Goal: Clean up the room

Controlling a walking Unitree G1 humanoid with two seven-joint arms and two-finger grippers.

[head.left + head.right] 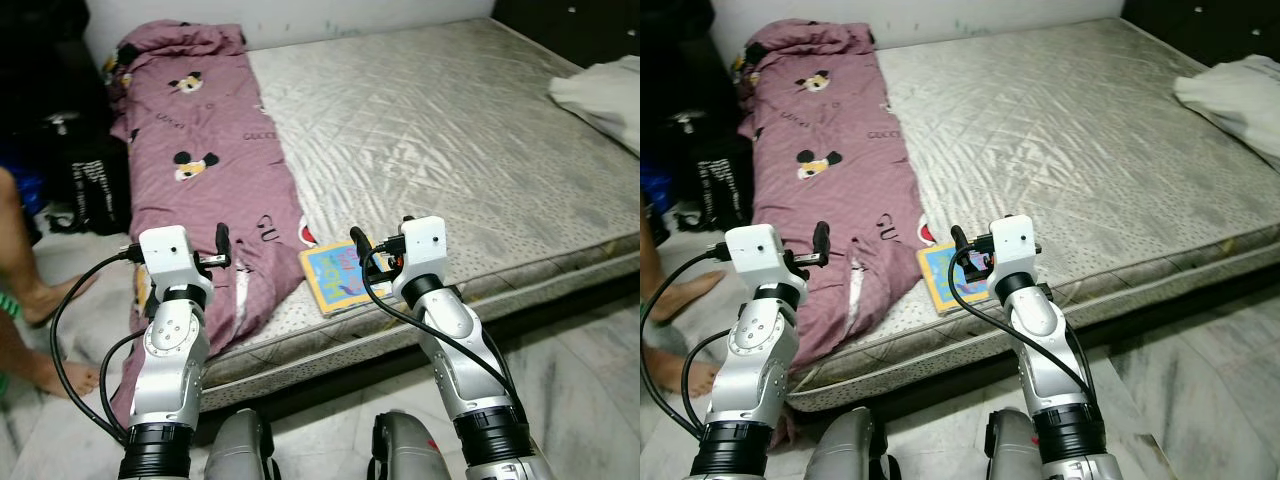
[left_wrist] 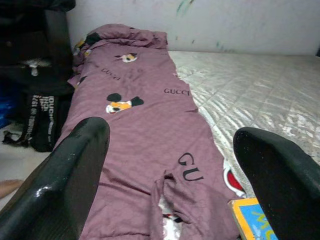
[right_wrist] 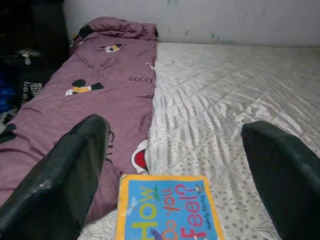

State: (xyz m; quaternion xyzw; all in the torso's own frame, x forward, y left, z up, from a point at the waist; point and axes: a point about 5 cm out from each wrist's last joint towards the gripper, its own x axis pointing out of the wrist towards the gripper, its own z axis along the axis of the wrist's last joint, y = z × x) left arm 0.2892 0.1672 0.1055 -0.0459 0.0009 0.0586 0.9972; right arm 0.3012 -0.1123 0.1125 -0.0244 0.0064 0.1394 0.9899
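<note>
Above book – right claw spread, empty; left claw spread over blanket.

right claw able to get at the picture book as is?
Probably yes. The right claw is open and pointing level out over the picture book, which lies flat near the mattress edge beside the purple blanket, nothing between them.

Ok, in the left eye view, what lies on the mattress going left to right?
Purple cartoon-print blanket along the left edge → blue and yellow picture book at the near edge, with the right gripper above it → bare grey quilted mattress → white crumpled cloth at the far right.
</note>
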